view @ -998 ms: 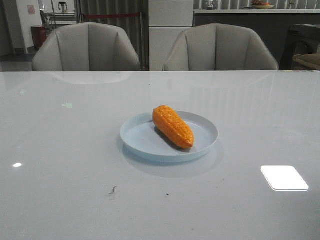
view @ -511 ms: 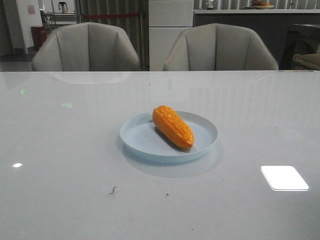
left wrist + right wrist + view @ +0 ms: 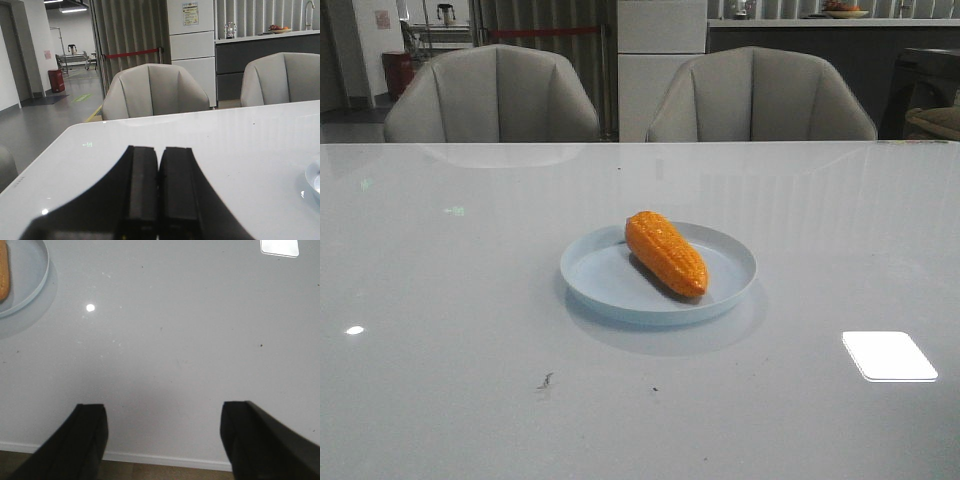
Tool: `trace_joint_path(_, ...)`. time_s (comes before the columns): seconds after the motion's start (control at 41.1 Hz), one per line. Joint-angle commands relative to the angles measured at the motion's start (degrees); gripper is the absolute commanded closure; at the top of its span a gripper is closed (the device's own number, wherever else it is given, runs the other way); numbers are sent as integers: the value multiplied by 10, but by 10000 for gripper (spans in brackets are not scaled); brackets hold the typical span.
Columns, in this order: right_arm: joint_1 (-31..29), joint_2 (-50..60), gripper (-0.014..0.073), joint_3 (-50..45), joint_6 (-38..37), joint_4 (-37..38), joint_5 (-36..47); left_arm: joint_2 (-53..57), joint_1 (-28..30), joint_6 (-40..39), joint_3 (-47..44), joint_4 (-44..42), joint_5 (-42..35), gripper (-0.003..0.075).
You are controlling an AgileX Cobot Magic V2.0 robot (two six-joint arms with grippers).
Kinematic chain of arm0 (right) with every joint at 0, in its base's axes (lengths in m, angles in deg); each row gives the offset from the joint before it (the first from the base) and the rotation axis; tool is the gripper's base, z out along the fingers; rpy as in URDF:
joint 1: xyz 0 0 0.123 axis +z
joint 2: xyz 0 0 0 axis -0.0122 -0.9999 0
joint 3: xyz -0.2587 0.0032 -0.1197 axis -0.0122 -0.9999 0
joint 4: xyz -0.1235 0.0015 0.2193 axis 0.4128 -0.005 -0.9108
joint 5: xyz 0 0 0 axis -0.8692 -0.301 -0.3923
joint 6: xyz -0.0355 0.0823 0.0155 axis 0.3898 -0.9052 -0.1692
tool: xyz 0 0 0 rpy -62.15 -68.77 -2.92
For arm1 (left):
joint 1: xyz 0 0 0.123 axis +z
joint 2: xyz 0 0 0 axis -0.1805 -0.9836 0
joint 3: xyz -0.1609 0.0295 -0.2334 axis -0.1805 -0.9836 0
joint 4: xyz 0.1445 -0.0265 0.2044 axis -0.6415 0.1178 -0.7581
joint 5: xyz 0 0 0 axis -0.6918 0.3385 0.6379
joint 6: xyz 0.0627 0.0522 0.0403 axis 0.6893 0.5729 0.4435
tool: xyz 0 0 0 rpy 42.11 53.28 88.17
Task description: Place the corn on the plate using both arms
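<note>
The orange corn (image 3: 666,253) lies on the pale blue plate (image 3: 605,272) in the middle of the table, its narrow tip toward the front right. Neither gripper shows in the front view. In the left wrist view my left gripper (image 3: 159,152) is shut and empty, above the table's left part, and a sliver of the plate (image 3: 314,178) shows at the edge. In the right wrist view my right gripper (image 3: 163,412) is open and empty over the table's near edge; the plate's rim (image 3: 42,277) and an end of the corn (image 3: 3,272) show in the corner.
Two grey chairs (image 3: 492,95) (image 3: 760,97) stand behind the glossy white table (image 3: 460,300). A flat white rectangular panel lies on the table at the front right. The table's near edge (image 3: 165,460) runs under the right gripper.
</note>
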Motion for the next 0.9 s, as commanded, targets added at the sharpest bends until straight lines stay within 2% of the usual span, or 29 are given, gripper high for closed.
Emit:
trace_joint_path(0.0,-1,2,23,14,5,-5,37,10,1,-7,-21,3,-46,631)
trace_joint_path(0.389,-1,4,23,14,5,-5,36,10,1,-7,-21,3,-46,631)
trace_joint_path(0.584,1,46,23,14,5,-4,36,9,1,-7,-21,3,-46,631)
trace_joint_path(0.706,20,88,23,-1,5,-4,53,9,1,-7,-21,3,-46,631)
trace_joint_path(0.876,82,165,23,-57,5,-4,114,9,1,-7,-21,3,-46,631)
